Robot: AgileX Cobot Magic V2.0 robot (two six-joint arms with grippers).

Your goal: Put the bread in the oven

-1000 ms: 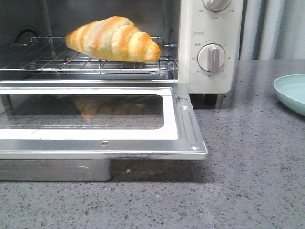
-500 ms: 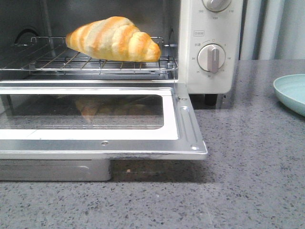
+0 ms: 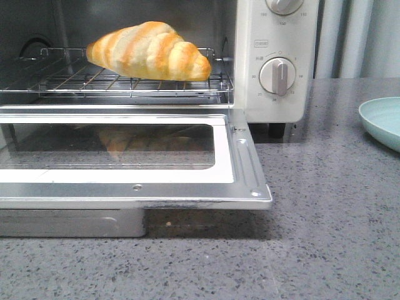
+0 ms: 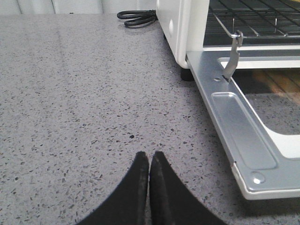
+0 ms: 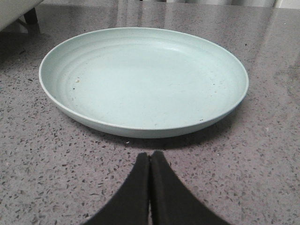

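1. The bread [image 3: 149, 51] lies on the wire rack [image 3: 119, 82] inside the oven [image 3: 275, 59], toward the rack's right half, long axis across the opening. The door [image 3: 134, 187] hangs down flat and open. Judged from this, the placing is done; shutting the door may remain, if wanted at all.
2. My left fingers [image 4: 149, 176] are pressed together, grasping nothing, low over the worktop [image 4: 84, 93], to the side of the door's corner.
3. My right fingers [image 5: 149, 176] are likewise clenched on nothing, just short of the pale green plate [image 5: 143, 79], which is empty.
4. Handling, judged by look: glossy crust, so probably slippery; likely light and soft, so a hard squeeze could dent it.
5. Grip point, if I must move it: the thick middle, fingers across the short axis. The tapered ends look too thin and would let it swing.
6. Risk: the rack wires sit close beneath, and fingertips may catch on them.
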